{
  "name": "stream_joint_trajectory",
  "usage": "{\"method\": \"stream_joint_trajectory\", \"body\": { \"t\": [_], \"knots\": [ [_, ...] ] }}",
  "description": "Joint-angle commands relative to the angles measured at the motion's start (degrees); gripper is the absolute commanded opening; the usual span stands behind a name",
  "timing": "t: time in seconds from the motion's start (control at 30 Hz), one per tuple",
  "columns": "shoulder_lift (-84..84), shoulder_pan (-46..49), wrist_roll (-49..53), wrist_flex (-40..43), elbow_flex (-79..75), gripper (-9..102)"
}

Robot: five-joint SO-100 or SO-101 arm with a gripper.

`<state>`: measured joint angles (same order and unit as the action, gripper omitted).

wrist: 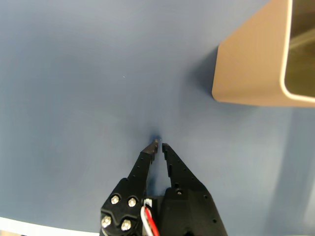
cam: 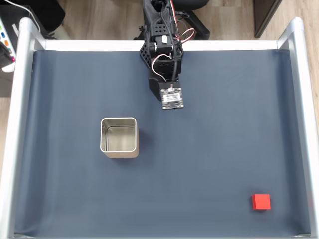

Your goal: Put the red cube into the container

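Partly, the container (wrist: 261, 64) is cropped.

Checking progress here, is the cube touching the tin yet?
Apart. The fixed view shows the cube at lower right, with bare mat between it and the tin.

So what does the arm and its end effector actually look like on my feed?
The arm is black plastic, with red and white cables looping near its top and a small circuit board on it. The end effector has two black tapered fingers with serrated inner edges, silver screws, and red and white wires at its base.
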<state>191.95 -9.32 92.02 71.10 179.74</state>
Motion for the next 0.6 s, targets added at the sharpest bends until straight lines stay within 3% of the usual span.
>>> {"method": "stream_joint_trajectory", "body": {
  "t": [0.0,0.3,0.57],
  "knots": [
    [0.3,-0.1,1.0,-5.0,-0.4,0],
    [0.4,-6.7,-1.1,-19.2,-1.2,0],
    [0.2,-13.2,-0.1,-25.3,-6.9,0]
  ]
}}
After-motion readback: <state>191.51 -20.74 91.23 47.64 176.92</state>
